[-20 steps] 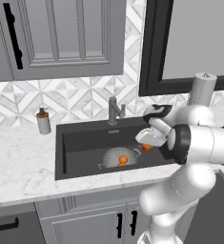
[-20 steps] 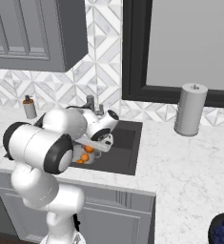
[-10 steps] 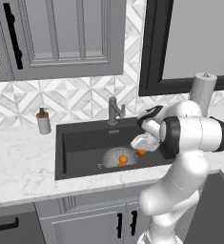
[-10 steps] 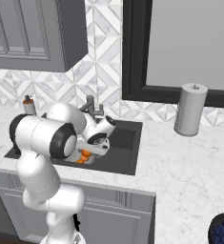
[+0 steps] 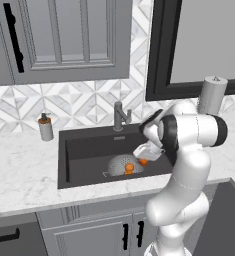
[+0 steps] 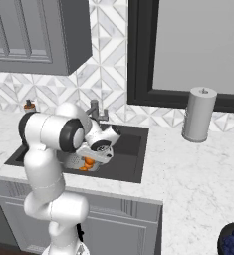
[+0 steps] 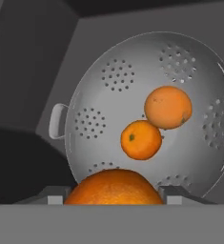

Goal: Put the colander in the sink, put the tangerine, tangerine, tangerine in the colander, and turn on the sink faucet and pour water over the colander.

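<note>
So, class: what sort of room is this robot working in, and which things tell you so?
A simulated kitchen, most likely. A dark sink with a faucet is set into a marble counter, grey cabinets hang above, and a colander holding tangerines sits in the basin.

The white arm's tool [image 5: 148,151], closed on 1 small bright orange round tangerine [image 7: 114,187], has swung left and lower over the round silver-grey perforated metal colander [image 5: 120,164].

Matt perforated metal colander [image 7: 132,100], dark sink [image 5: 89,150]
</note>
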{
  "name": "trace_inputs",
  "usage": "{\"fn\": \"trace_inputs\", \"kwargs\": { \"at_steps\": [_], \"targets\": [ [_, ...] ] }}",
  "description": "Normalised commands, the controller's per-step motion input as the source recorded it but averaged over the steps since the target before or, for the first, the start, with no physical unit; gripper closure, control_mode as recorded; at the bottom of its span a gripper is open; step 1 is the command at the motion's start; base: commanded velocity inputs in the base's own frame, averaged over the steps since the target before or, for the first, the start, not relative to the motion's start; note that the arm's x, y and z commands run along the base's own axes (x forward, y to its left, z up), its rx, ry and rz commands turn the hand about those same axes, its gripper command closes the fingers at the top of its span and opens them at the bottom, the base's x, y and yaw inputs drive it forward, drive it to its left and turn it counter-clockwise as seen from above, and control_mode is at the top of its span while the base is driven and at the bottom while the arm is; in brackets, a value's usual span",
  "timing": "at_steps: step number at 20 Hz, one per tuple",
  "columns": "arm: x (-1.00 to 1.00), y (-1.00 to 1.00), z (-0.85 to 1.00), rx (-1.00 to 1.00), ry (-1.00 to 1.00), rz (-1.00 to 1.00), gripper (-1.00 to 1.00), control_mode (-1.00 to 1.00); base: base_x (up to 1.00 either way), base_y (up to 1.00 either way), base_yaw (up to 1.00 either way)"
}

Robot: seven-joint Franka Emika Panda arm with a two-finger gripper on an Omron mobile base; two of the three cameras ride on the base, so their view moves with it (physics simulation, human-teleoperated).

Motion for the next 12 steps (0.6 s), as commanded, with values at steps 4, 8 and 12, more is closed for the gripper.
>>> {"fn": "trace_inputs", "kwargs": {
  "at_steps": [4,8,12],
  "targets": [
    [0.16,0.12,-0.24,0.03,0.00,0.01,1.00,-1.00,0.00,0.00,0.00],
    [0.27,0.16,-0.32,0.01,0.00,0.00,1.00,-1.00,0.00,0.00,0.00],
    [0.27,0.08,-0.31,0.00,0.00,0.00,1.00,-1.00,0.00,0.00,0.00]
  ]
}}
